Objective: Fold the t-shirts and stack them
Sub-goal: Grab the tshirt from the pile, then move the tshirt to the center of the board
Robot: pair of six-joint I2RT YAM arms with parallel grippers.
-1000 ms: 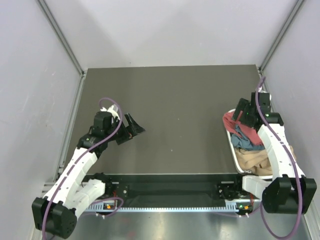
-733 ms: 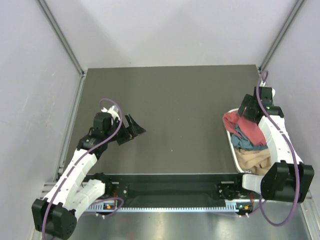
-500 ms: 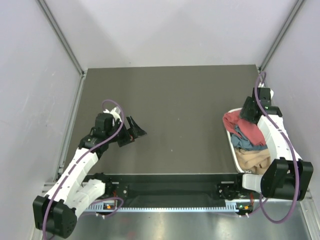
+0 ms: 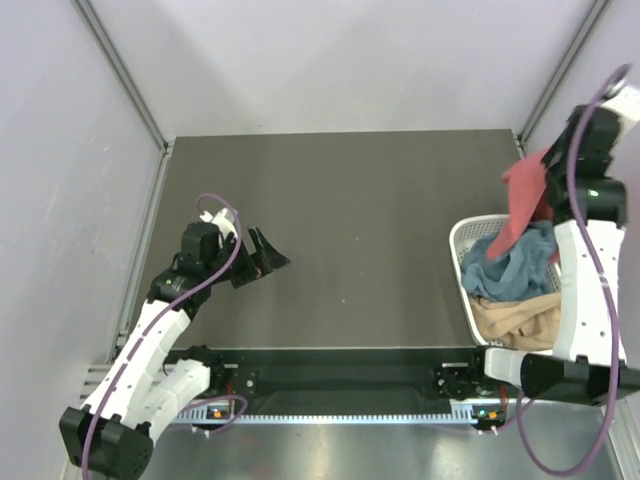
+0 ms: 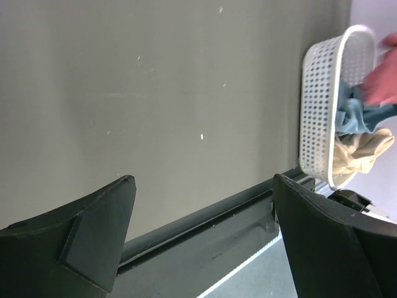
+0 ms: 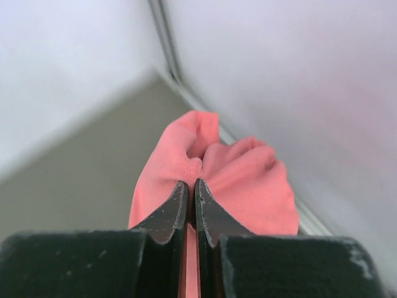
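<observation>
Coral-red t-shirt (image 4: 520,200) is seen from above, held over the white basket (image 4: 457,245), where a blue t-shirt (image 4: 510,270) and a tan t-shirt (image 4: 515,320) are heaped. At the left wrist, the left fingers (image 5: 93,230) are spread wide above the table (image 5: 155,93). At the right wrist, the right fingers (image 6: 167,214) are pinched on the coral-red cloth.

Setting: robotics lab test cell. Evidence: plain pale enclosure walls (image 4: 330,60), aluminium frame rails (image 4: 122,75), dark tabletop (image 4: 340,200), cabled left arm (image 4: 150,335) and right arm (image 4: 580,290).

Soft, even light, faint shadows; blurred right-wrist background.
</observation>
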